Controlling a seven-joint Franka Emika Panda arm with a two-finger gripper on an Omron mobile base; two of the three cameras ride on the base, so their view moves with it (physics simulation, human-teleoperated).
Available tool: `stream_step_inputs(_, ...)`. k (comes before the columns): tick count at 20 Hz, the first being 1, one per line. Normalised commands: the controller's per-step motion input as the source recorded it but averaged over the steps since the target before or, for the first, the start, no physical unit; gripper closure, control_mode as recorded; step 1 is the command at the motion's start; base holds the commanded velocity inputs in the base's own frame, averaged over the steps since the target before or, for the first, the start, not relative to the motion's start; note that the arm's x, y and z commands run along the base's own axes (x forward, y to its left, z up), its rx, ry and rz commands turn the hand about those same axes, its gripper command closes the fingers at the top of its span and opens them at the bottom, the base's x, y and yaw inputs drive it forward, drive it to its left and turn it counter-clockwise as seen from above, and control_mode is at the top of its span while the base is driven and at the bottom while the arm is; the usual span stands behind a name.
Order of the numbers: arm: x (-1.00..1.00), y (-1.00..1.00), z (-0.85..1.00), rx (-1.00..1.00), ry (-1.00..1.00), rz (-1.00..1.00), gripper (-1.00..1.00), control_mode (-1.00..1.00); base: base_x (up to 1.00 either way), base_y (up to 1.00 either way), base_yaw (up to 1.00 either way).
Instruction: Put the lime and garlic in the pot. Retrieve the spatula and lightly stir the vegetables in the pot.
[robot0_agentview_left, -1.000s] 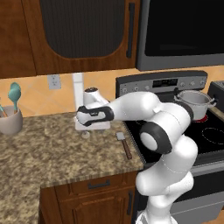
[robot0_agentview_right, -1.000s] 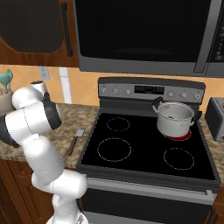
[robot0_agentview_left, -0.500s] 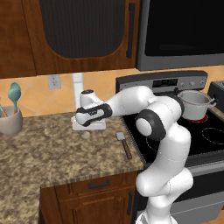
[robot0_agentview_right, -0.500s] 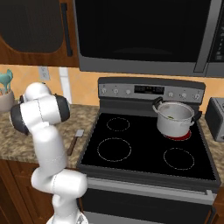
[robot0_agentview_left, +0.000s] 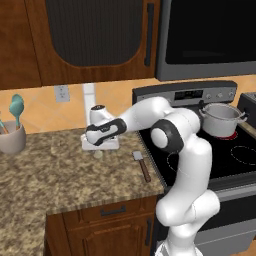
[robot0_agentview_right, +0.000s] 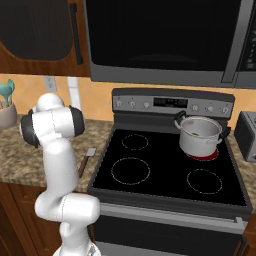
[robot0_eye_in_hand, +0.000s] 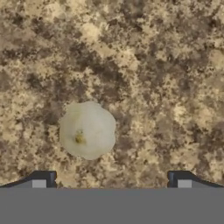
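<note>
One vegetable, the garlic (robot0_eye_in_hand: 87, 130), lies on the counter (robot0_eye_in_hand: 144, 65) left of centre in the hand view, directly below the end effector (robot0_eye_in_hand: 111, 183), whose jaws stand spread wide and hold nothing. The step in hand looks like the garlic pickup. Next, shift slightly toward the bulb, descend, then carry it to the pot (robot0_agentview_left: 220, 119) at the frame's right.

The garlic (robot0_eye_in_hand: 87, 130) is pale creamy white with a tiny yellow-brown spot. The counter (robot0_eye_in_hand: 144, 65) is speckled brown and tan. The pot (robot0_agentview_right: 199, 135) is shiny silver. The spatula (robot0_agentview_left: 141, 165) has a grey blade and brown handle.
</note>
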Motion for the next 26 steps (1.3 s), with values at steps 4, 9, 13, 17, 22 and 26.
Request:
stream_step_inputs(4, 0.18, 0.09, -0.23, 0.0, 0.0, -0.01, -1.0, -1.0, 0.0, 0.0, 0.0)
stream_step_inputs(9, 0.18, 0.12, -0.17, 0.0, 0.0, -0.02, -1.0, -1.0, 0.0, 0.0, 0.0)
stream_step_inputs(13, 0.16, 0.08, -0.23, 0.0, 0.0, -0.02, -1.0, -1.0, 0.0, 0.0, 0.0)
stream_step_inputs(17, 0.12, 0.02, -0.18, 0.0, 0.0, -0.02, 1.0, -1.0, 0.0, 0.0, 0.0)
stream_step_inputs(22, 0.01, 0.0, -0.05, 0.0, 0.01, -0.01, 1.0, -1.0, 0.0, 0.0, 0.0)
stream_step_inputs(26, -0.34, -0.17, 0.0, 0.01, -0.05, 0.0, 1.0, -1.0, 0.0, 0.0, 0.0)
